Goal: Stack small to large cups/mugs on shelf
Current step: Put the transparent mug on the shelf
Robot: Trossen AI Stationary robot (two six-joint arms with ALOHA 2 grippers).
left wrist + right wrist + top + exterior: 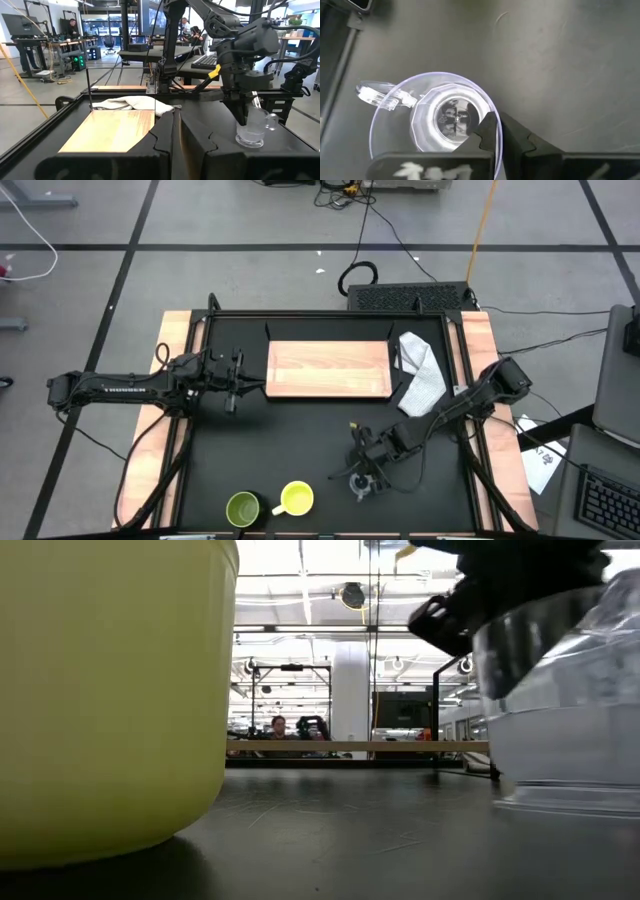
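Clear glass cup (440, 120): upright on the black table top (300, 440), near the front edge and right of centre; a small clear handle juts from its side; its rim is pinched between the two dark fingers of the right gripper (499, 137), one finger inside the wall and one outside, pressed together on the glass. Right gripper, seen from above (362, 478): points straight down over the cup, its arm reaching in from the table's right rail. Yellow mug (297, 499): upright at the front edge, just left of the glass cup and apart from it, handle toward the green mug. Dark olive-green mug (243, 509): upright just beside the yellow one, on its left. Wooden shelf board (328, 369): flat at the back centre of the table, nothing resting on it. White cloth (424, 373): crumpled against the board's right end. Left gripper (236, 384): hovers just left of the board, well apart from all three vessels, jaws nearly pressed together on nothing.
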